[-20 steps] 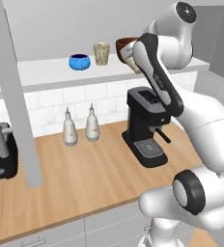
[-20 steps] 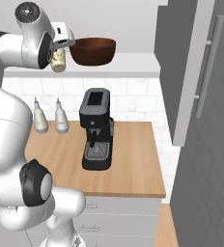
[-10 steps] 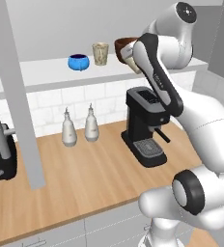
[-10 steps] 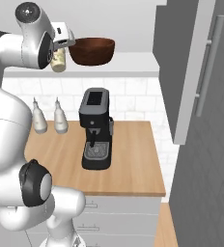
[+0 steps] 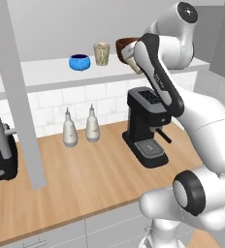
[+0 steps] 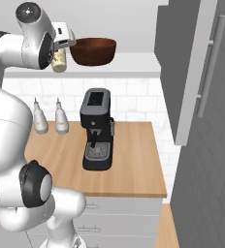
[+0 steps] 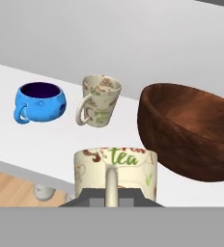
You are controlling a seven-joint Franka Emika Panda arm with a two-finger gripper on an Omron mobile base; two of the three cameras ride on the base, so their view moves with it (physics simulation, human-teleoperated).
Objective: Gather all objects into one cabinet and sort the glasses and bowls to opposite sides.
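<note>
- gripper (image 7: 111, 195) clamped on the loop handle of a cream mug (image 7: 116, 174), held tilted just short of the shelf board (image 7: 46, 144); fingertips mostly hidden behind the mug and the bottom of the hand view
- held mug reads "tea" in green on its side, with reddish lettering above it cut off by the rim, not readable
- in the right base view the held mug (image 6: 59, 60) hangs under the hand, level with the shelf edge, just left of the brown bowl (image 6: 93, 50)
- brown bowl (image 7: 189, 129) sits on the shelf at the right, its right part cut off by the frame in the hand view; largely hidden behind the arm in the left base view (image 5: 124, 47)
- second patterned cup (image 7: 100, 100) stands mid-shelf, loop handle toward the blue bowl; its print is too small to read
- blue bowl (image 7: 39, 102) stands furthest left on the shelf, apart from the cup, with a small handle on its left side
- cabinet door (image 6: 194, 72) stands open at the right with its long bar handle
- below the shelf: coffee machine (image 5: 145, 127) and two white bottles (image 5: 79, 128) on the wooden counter (image 5: 85, 174); no brand marks legible
- dark appliance (image 5: 0, 162) at the counter's left, cut off by the frame and partly behind a grey post, can't identify
</note>
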